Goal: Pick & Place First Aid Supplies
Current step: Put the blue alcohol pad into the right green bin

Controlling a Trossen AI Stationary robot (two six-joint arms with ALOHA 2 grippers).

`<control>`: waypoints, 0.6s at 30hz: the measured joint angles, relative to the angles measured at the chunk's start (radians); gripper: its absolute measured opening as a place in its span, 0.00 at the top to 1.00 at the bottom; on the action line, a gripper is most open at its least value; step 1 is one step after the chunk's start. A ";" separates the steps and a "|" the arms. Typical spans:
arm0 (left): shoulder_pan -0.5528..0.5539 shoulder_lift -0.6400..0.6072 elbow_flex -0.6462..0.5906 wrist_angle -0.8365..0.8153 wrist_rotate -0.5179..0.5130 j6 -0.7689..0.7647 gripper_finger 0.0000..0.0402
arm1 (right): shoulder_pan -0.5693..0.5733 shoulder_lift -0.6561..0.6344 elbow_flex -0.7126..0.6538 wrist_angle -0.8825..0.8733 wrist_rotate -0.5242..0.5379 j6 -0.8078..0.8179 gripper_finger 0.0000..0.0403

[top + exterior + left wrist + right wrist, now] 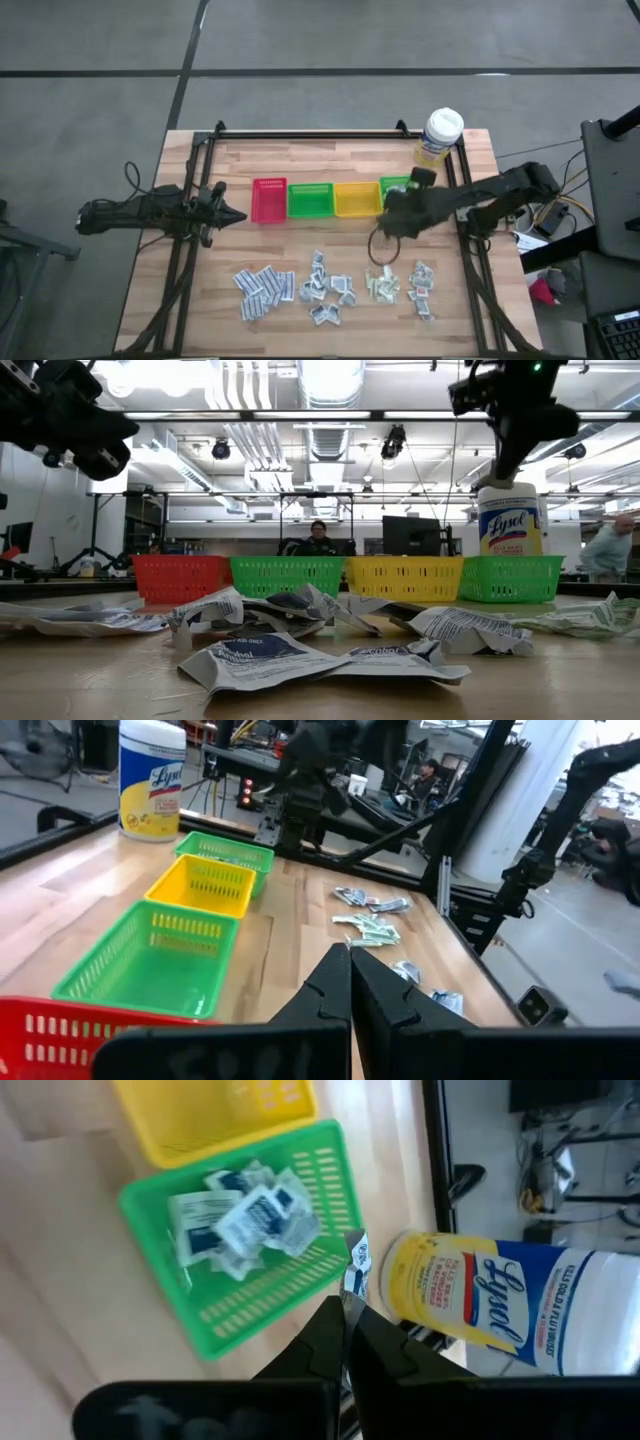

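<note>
Right claw [345, 1312] is closed on one white-blue sachet [355, 1267], above the gap between the end green bin's [325, 1270] rim and the wipes tub [480, 1300]. More sachets [240, 1220] lie inside that bin beneath it. Left claw [350, 982] is closed, holding nothing, with open bench [200, 290] beyond it.

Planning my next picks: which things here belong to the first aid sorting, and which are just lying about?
In the job: sachet piles on the table; one sachet pinched in the right gripper; sorted sachets in the end green bin; red bin, middle green bin, yellow bin.
Lying about: wipes tub; left gripper, shut, waiting beside the red bin.
</note>
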 joint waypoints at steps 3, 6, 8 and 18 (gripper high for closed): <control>0.000 0.000 0.000 0.001 -0.020 0.008 1.00 | -0.078 -0.046 -0.038 0.067 -0.026 -0.089 0.98; 0.000 0.000 0.000 0.000 -0.023 0.008 1.00 | -0.149 -0.073 -0.070 0.147 -0.066 -0.166 0.98; 0.000 0.000 0.000 0.000 -0.023 0.008 1.00 | -0.192 -0.081 -0.085 0.197 -0.105 -0.216 0.98; 0.000 0.000 0.000 0.000 -0.023 0.008 1.00 | -0.335 -0.072 -0.145 0.355 -0.323 -0.373 0.98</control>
